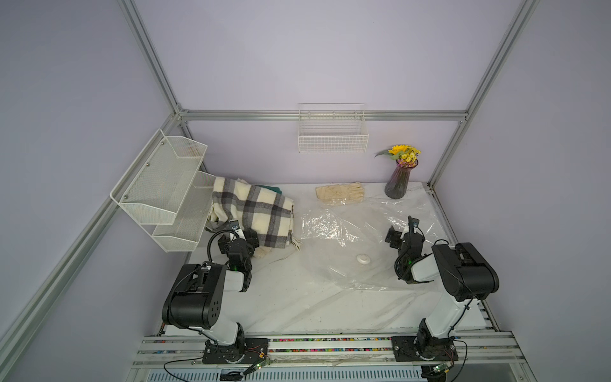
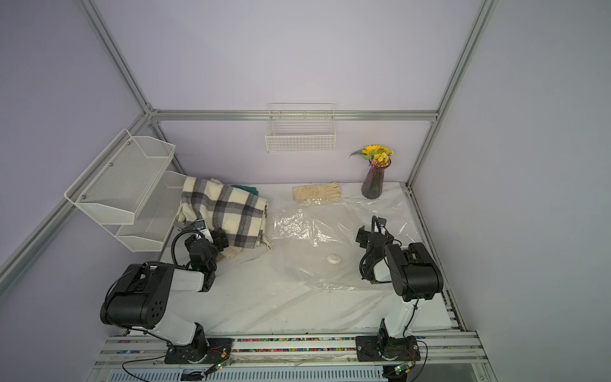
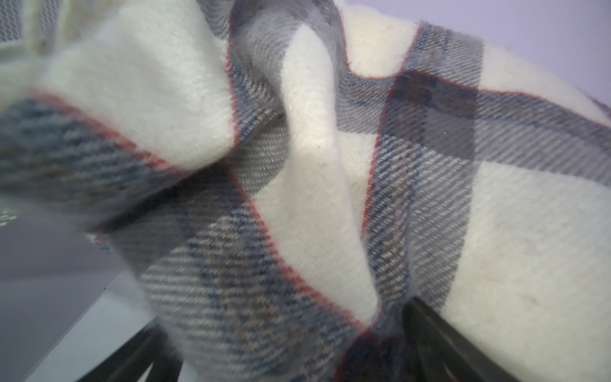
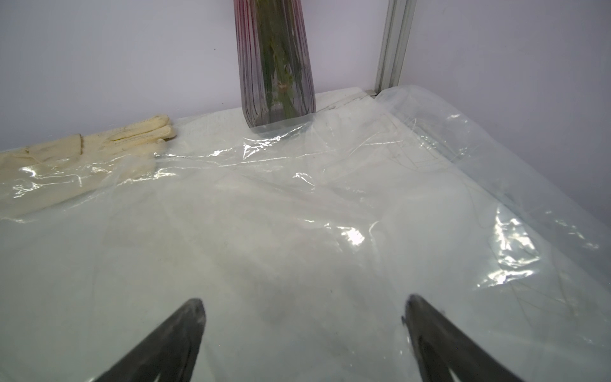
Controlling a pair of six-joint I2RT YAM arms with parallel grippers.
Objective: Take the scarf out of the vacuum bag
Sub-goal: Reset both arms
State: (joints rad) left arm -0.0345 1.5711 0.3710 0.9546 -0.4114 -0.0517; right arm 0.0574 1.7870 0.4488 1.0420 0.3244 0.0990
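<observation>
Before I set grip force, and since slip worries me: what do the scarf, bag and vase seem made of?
Scarf: soft woven wool or a wool-like blend, matte and fuzzy; diagonal twill ribs and napped cream checks show.
Bag: thin clear plastic film, glossy; creases and bright glints.
Vase: probably ribbed tinted glass, smooth; stems show through, though clear plastic is possible.

I see pale lilac walls (image 1: 330, 49) braced by silver aluminium frame bars (image 1: 324, 115), around a white marble-patterned tabletop (image 1: 297, 304). A white wire basket (image 1: 333, 139) hangs on the back wall and a white two-tier mesh shelf (image 1: 158, 188) on a side wall. The light seems soft and even.
</observation>
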